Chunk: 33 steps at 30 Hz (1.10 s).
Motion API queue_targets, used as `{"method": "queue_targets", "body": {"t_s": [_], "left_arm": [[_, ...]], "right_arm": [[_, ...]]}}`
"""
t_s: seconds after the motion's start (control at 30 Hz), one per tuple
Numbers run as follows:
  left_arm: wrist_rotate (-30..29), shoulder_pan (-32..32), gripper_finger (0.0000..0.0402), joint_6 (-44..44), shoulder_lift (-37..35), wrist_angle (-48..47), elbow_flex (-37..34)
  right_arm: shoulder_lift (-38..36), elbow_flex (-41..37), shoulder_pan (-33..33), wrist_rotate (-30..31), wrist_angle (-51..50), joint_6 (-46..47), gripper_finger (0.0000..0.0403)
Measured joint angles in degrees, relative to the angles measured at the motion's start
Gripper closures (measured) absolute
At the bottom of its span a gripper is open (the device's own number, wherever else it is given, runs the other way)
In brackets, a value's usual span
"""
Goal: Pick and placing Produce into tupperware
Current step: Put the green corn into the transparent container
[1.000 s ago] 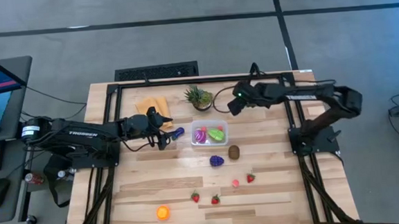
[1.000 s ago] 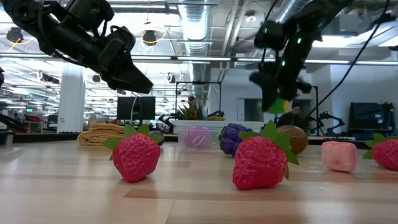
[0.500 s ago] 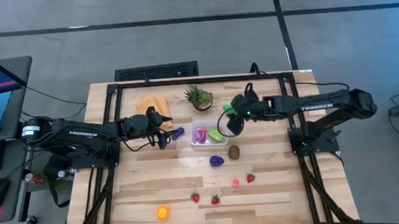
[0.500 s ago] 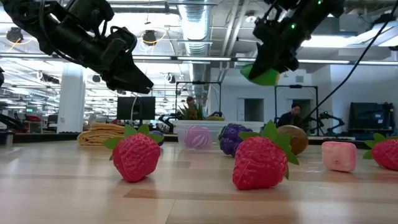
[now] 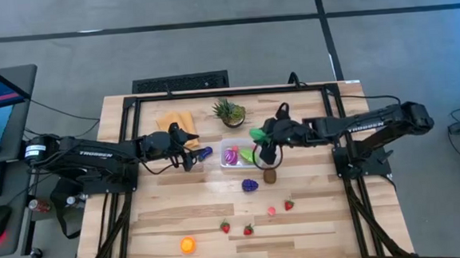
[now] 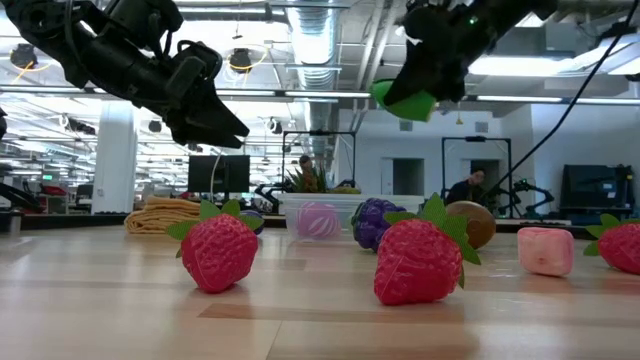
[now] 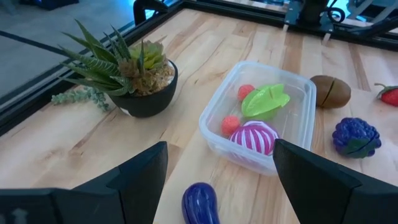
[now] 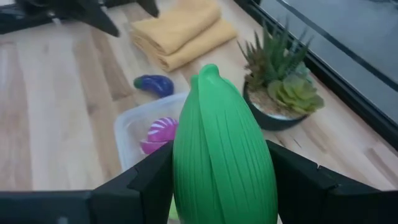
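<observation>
Strawberries [image 6: 218, 250] filled the front of the low view, nearest the camera, with a pink piece [image 6: 545, 250] beside them. Behind stood the tupperware [image 5: 242, 154], which in the left wrist view held a striped purple-white fruit [image 7: 254, 137], a green leaf-shaped piece [image 7: 266, 101] and two small red ones. The right wrist view showed the right gripper [image 8: 214, 180] clamped on a ribbed green vegetable [image 8: 221, 155], raised above the container's right end. The left gripper [image 5: 188, 153] hung with fingers spread over a purple eggplant [image 7: 200, 203]. Farther stood a potted plant [image 5: 229, 111] and folded cloth [image 5: 176, 123].
</observation>
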Motion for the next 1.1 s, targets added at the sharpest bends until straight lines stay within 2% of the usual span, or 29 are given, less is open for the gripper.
{"method": "queue_targets", "body": {"t_s": [0.4,0.6,0.83,1.1], "left_arm": [[0.0,0.0,0.0118,0.0,0.0,0.2,0.0],[0.0,0.0,0.0118,0.2,0.0,1.5,0.0],[0.5,0.0,0.0118,0.2,0.0,2.3,0.0],[0.6,-0.1,0.0118,0.4,0.0,2.4,0.0]], "right_arm": [[0.1,0.0,4.8,-0.2,5.3,-2.1,0.0186],[6.5,0.1,6.6,-0.2,10.9,-6.0,0.0186],[12.6,0.3,4.7,-0.2,12.6,-6.5,0.0186],[18.1,0.4,1.7,-6.0,16.3,-6.0,0.0186]]}}
